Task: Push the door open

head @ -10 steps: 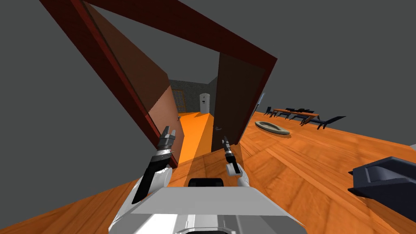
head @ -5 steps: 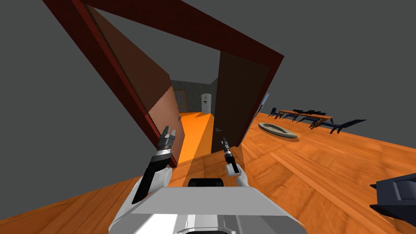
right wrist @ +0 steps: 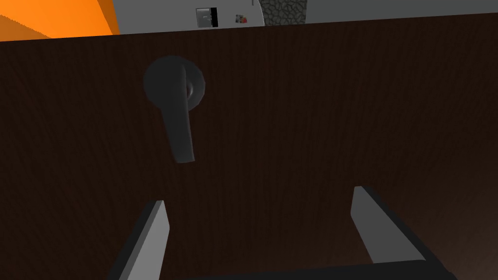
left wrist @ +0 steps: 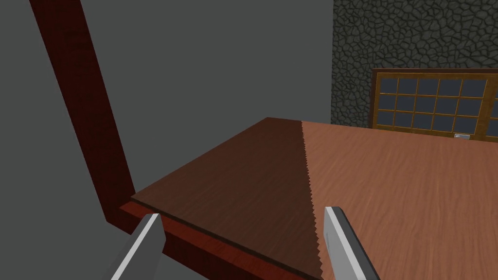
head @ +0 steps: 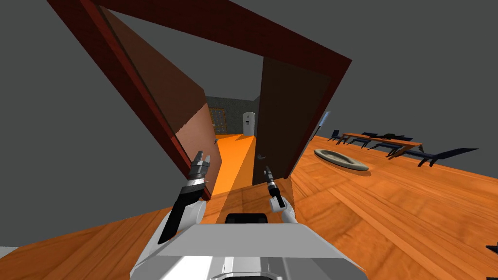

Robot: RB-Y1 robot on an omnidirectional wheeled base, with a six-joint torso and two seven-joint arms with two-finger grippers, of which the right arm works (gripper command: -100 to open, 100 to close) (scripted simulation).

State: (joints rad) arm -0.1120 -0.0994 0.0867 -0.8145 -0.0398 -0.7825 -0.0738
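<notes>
Door, double-leaf, in dark red frame: both leaves ajar, with a gap straight ahead.
Right leaf, dark brown, carries a dark lever handle. The right tool is released with its fingers spread, facing the panel close beside the lever; whether it touches cannot be told. Left leaf, reddish brown, stands swung inward, and the left tool is likewise released, near its hinge side. Advice: press the right tool on bare panel at the handle edge, far from the hinges, keep the blades off the lever, and advance squarely. One container, a shallow oval basin, lies on the floor to the right, well apart; its contents cannot be told.
</notes>
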